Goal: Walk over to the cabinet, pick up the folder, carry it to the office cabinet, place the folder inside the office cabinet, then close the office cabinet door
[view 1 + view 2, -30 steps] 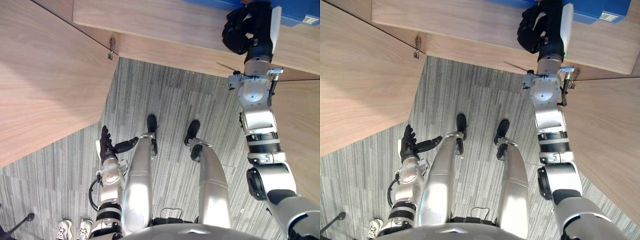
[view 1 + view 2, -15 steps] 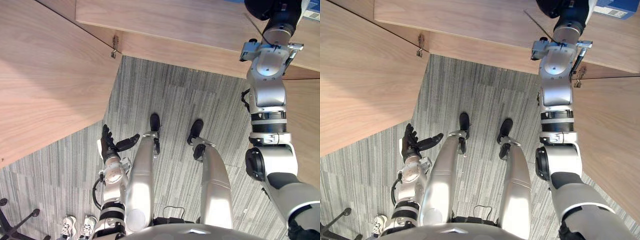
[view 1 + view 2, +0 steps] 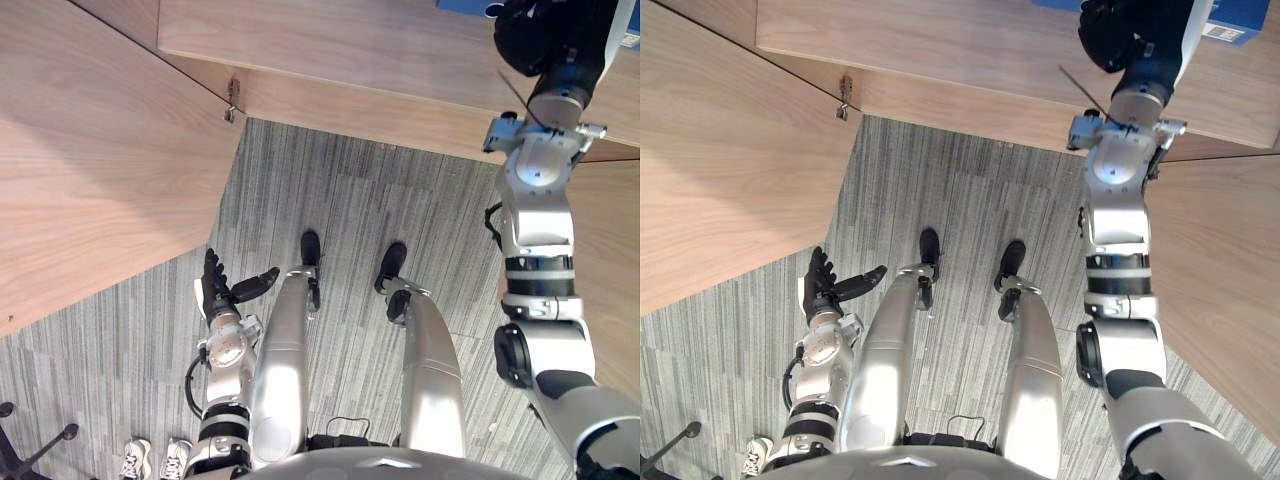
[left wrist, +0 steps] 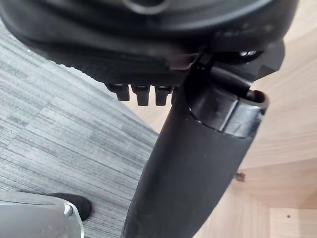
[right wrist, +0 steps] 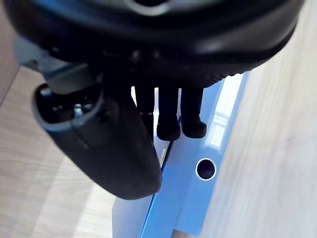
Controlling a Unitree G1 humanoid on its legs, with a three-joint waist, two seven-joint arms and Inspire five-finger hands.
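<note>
Blue and glossy, the flat plastic folder [image 5: 188, 198] lies inside the pale wooden cabinet [image 3: 940, 45], at the far right of what we see from the head. A round finger hole [image 5: 205, 168] sits in its spine.

Directly over it we find the robot's right hand [image 3: 1130, 35], raised high on its arm. Seen from its own wrist, its fingers [image 5: 168, 116] reach fairly straight towards the folder's edge near the hole. The thumb [image 5: 119, 148] stands apart from them. The hand is closed rather than spread, and we see nothing gripped in it. We cannot tell whether the fingertips touch the folder.

To the left of the cabinet a broad wooden panel [image 3: 90, 160] angles outward and meets it at a small metal hinge [image 3: 233, 100]. A second wooden panel [image 3: 610, 260] stands on the right, behind the raised arm. Between them runs the grey striped carpet floor [image 3: 340, 190].

Well apart from the folder, the left hand [image 3: 213, 290] hangs low above the carpet. Its fingers [image 4: 142, 91] are straight, its thumb [image 4: 198, 163] juts out sideways, and it holds nothing.

At the lower left edge we make out a person's white shoes [image 3: 150, 458] and, beside them, the black foot of a chair [image 3: 30, 450].
</note>
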